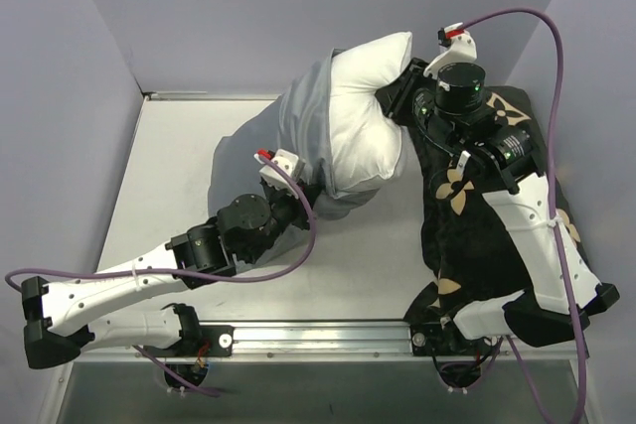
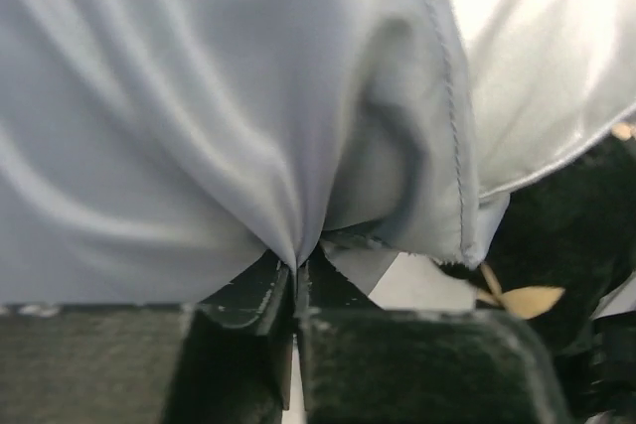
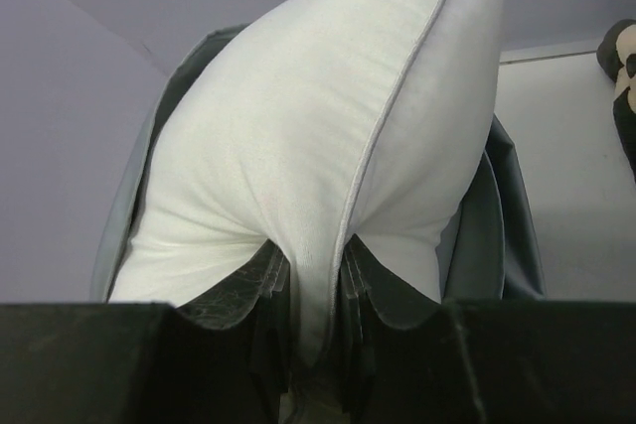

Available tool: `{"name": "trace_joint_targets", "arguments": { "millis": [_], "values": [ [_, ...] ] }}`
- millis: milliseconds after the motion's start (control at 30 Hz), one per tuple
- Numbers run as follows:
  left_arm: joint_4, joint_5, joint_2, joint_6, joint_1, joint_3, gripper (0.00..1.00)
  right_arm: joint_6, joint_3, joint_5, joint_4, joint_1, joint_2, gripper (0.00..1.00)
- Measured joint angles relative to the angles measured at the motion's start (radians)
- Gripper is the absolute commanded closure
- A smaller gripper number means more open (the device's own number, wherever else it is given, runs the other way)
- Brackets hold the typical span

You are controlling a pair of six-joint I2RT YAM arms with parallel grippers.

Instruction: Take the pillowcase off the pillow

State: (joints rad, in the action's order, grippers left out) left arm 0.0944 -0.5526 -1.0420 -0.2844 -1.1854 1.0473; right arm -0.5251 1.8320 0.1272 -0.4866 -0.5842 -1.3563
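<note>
The white pillow stands half out of the grey pillowcase at the back middle of the table. My right gripper is shut on the middle of the pillow's exposed end; in the right wrist view the fingers pinch the seamed edge of the pillow, with the grey pillowcase behind. My left gripper is at the near side of the pillowcase. Seen from the left wrist, that gripper is shut on a gathered fold of the pillowcase, and the bare pillow shows at upper right.
A black plush cushion with tan flowers lies under my right arm on the right side, also seen as a cushion edge from the left wrist. Purple walls close in the table on three sides. A metal rail runs along the near edge.
</note>
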Motion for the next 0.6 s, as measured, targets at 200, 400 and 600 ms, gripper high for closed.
{"name": "trace_joint_targets", "arguments": {
  "millis": [200,400,600],
  "values": [
    [0.027,-0.107,0.025,-0.166,-0.011,-0.09,1.0,0.023,0.037,0.01,-0.045,-0.006,-0.013,1.0],
    [0.226,-0.24,0.079,-0.477,-0.001,-0.206,1.0,0.033,0.069,0.008,-0.089,0.0,-0.017,1.0],
    [0.362,-0.286,0.106,-0.65,0.025,-0.214,0.54,0.031,0.074,-0.019,-0.114,0.029,-0.014,1.0]
  ]
}}
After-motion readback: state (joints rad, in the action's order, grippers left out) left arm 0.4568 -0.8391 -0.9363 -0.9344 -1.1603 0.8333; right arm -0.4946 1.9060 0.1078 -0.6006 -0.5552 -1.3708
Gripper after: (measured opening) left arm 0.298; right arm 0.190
